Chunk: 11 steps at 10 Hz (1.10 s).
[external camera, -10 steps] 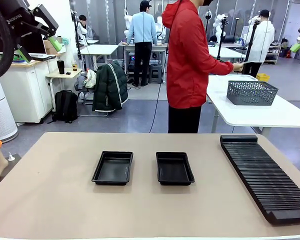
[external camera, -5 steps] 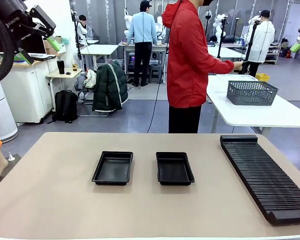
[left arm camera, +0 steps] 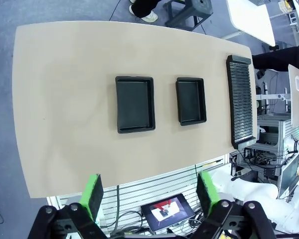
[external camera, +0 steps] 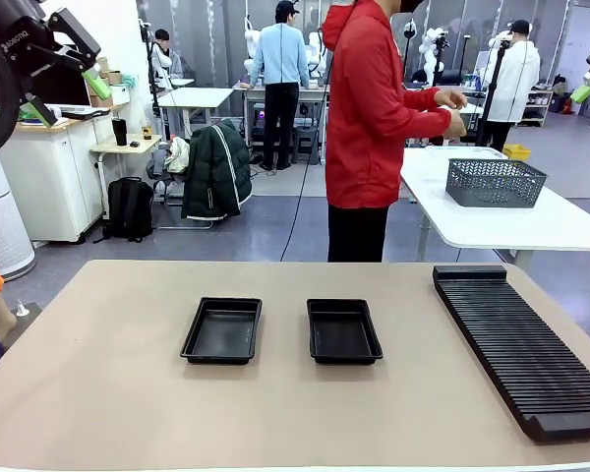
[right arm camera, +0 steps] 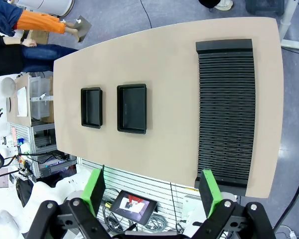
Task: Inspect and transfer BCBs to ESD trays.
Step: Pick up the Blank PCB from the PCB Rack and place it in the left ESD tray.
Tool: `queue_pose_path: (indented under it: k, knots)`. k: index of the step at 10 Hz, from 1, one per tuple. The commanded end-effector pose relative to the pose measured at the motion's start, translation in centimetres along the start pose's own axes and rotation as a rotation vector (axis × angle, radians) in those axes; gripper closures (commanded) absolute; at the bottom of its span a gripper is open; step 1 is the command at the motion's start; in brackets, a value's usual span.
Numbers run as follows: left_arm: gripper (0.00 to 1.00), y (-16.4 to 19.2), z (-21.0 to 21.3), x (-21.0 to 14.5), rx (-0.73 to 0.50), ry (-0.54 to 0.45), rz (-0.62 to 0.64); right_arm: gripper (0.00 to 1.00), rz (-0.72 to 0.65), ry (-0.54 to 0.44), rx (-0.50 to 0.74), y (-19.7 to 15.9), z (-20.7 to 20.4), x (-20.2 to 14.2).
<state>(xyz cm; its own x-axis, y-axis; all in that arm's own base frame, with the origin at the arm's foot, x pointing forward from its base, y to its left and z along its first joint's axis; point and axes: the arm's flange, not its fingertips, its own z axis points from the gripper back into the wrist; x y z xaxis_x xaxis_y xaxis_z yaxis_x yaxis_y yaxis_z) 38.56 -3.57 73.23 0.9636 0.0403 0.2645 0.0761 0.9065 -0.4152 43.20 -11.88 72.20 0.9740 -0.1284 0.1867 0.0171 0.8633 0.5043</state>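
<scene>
On the table (external camera: 108,393), two ESD trays (external camera: 222,330) (external camera: 343,331), one rack (external camera: 521,344); left gripper (left arm camera: 150,191), right gripper (right arm camera: 152,193) agape.

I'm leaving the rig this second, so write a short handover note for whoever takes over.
Left end effector: open, empty, raised high over the table.
Right end effector: open, empty, raised high too.
ESD trays: left tray and right tray side by side mid-table, both empty; slotted rack to their right.
Person: beyond the far edge, turned toward the mesh basket, hands raised together.
Done: nothing in either tray. Left: the whole inspection and transfer.
</scene>
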Motion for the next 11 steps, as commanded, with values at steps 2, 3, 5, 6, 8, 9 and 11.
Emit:
queue_pose_path:
  k: [2, 3, 5, 6, 8, 9, 11]
  knots:
    - [0.0, -0.17, -0.16, 0.03, -0.002, -0.003, -0.004, 0.0, 0.001, 0.001, 0.006, -0.04, -0.11, -0.16]
    - [0.0, -0.17, -0.16, 0.03, -0.002, -0.003, -0.004, 0.0, 0.001, 0.001, 0.006, -0.04, -0.11, -0.16]
    - [0.0, -0.17, -0.16, 0.03, -0.002, -0.003, -0.004, 0.0, 0.001, 0.001, 0.006, -0.04, -0.11, -0.16]
    - [0.0, -0.17, -0.16, 0.03, -0.002, -0.003, -0.004, 0.0, 0.001, 0.001, 0.006, -0.04, -0.11, -0.16]
    - [0.0, -0.17, -0.16, 0.03, -0.002, -0.003, -0.004, 0.0, 0.001, 0.001, 0.006, -0.04, -0.11, -0.16]
    - [0.0, -0.17, -0.16, 0.03, -0.002, -0.003, -0.004, 0.0, 0.001, 0.001, 0.006, -0.04, -0.11, -0.16]
    - [0.0, -0.17, -0.16, 0.03, -0.002, -0.003, -0.004, 0.0, 0.001, 0.001, 0.006, -0.04, -0.11, -0.16]
